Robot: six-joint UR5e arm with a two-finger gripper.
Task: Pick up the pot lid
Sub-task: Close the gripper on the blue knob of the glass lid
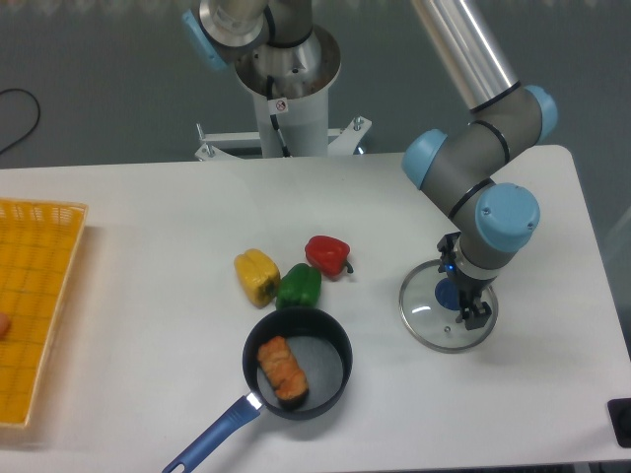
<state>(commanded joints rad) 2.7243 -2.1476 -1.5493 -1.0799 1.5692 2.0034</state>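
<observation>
The glass pot lid (424,320) lies flat on the right part of the table, its blue knob (450,294) facing up. Over its right side is the gripper (461,276), pointing down with its fingers apart. The knob shows beside the fingers. Part of the lid's back and right side is hidden by the gripper. Whether the fingertips touch the lid or knob, I cannot tell from this view.
A black pan (325,363) with a blue handle holds an orange-brown item. Behind it lie a green pepper (300,286), a yellow pepper (257,277) and a red pepper (327,255). A yellow-orange crate (39,305) stands at the left edge.
</observation>
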